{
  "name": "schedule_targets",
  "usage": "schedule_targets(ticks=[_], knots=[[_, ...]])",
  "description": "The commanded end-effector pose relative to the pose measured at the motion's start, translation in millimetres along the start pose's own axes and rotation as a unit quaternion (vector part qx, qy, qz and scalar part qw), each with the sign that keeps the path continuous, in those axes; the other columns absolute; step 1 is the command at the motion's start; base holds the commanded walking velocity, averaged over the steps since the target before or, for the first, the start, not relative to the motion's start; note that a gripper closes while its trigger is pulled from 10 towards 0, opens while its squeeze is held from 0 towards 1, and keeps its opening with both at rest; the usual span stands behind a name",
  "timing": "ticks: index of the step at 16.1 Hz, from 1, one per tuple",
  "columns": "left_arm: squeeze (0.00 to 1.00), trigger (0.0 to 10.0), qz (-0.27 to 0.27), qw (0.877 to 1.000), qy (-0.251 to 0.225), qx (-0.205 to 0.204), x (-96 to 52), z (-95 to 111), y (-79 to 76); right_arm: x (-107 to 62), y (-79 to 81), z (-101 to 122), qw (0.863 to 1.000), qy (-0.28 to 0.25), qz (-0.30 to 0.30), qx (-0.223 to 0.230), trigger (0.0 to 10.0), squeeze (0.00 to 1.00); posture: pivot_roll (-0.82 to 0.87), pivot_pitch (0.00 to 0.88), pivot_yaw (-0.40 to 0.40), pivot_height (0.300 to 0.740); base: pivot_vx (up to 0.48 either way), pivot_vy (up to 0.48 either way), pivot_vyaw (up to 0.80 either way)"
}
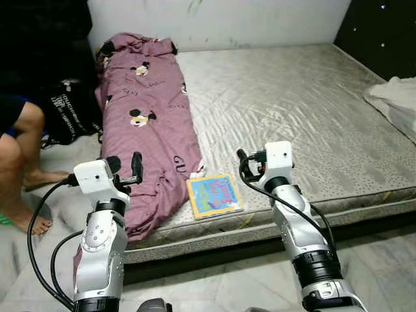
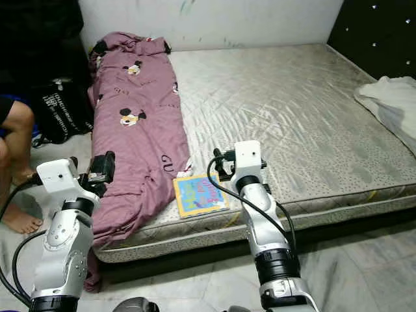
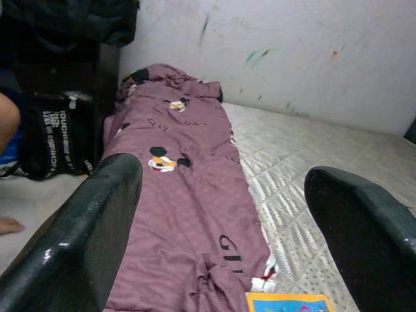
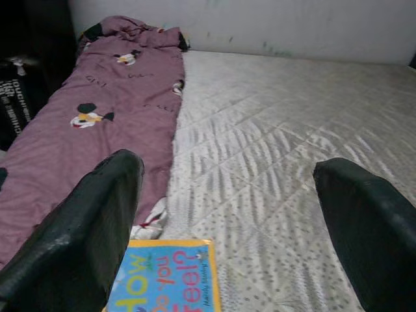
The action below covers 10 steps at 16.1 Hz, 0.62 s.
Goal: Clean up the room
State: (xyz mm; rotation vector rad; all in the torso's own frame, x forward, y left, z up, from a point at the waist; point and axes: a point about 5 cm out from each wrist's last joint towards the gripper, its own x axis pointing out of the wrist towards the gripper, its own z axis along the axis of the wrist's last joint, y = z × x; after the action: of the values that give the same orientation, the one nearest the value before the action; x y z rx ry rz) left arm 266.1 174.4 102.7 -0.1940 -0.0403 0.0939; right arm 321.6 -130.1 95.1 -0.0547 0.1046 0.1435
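Both end effectors, left (image 3: 221, 240) and right (image 4: 227, 240), gape open over mattress (image 1: 312, 123) beside book (image 1: 214, 195)

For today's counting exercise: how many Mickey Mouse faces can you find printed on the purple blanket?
2 clear ones on the purple blanket: one Mickey face near the wall end, another around its middle. Folds may hide more.

Before me low mattress (image 1: 292, 110), grey quilted cover, on pale tile floor (image 1: 214, 279). Along its left side lies purple blanket (image 1: 149, 123) with cartoon mouse print, one end hanging over front edge. Just beside blanket, at front edge, flat book (image 1: 214, 195). At far right edge, white cloth (image 1: 396, 104).
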Motion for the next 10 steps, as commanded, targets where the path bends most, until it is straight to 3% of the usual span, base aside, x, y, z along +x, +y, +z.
schedule_targets(ticks=[1, 10], knots=[[0.0, 10.0, -0.007, 1.0, -0.009, 0.001, 0.6, 3.6, -1.6, 0.9, -2.5, 2.1, 1.0, -0.003, -0.005, 0.003, 10.0, 0.0, 0.04, 0.0, -0.002, 0.74, 0.394, 0.0, 0.0], [0.0, 10.0, -0.004, 1.0, -0.003, 0.002, 0.3, 2.1, -0.8, 0.8, -2.8, 1.9, 1.0, -0.001, -0.006, 0.005, 10.0, 0.0, 0.04, 0.002, -0.001, 0.74, 0.372, 0.0, 0.0]])
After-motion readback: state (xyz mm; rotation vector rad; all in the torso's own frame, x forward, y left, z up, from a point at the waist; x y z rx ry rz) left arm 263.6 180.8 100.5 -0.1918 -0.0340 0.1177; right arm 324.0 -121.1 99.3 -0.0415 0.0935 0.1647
